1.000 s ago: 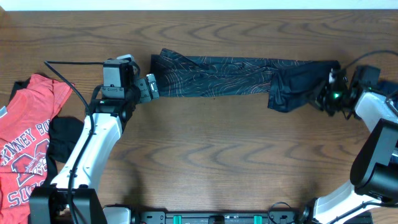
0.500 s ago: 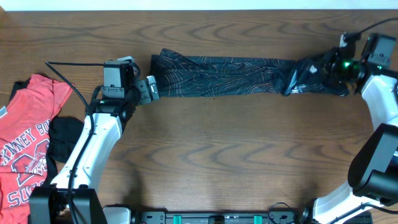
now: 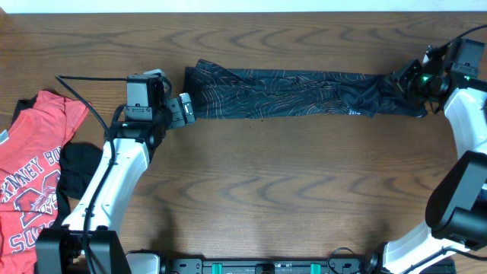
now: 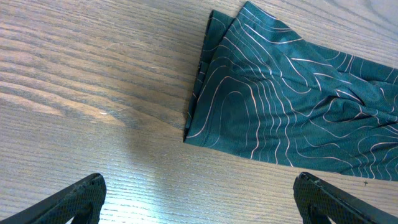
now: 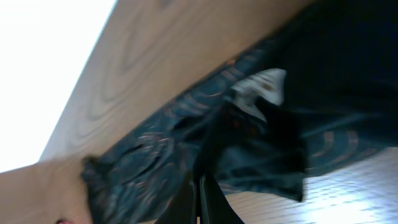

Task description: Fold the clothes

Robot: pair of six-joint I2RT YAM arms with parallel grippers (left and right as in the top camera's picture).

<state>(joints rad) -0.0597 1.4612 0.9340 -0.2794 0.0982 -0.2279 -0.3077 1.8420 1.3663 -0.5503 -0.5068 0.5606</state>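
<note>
The jersey (image 3: 289, 95) lies stretched in a long, narrow band across the far side of the desk (image 3: 266, 198). The right jaws are pressed together, pinching the bunched cloth at its right end. The left jaws stand spread wide just beside its left end, with only bare wood between them. Well apart, at the desk's left edge, a red T-shirt (image 3: 34, 175) lies with a dark piece (image 3: 76, 171) touching it.

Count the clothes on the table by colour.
Black with thin lines: 1, the jersey
Red: 1, the T-shirt
Plain dark: 1, the cloth at the T-shirt's right edge
Total: 3
</note>
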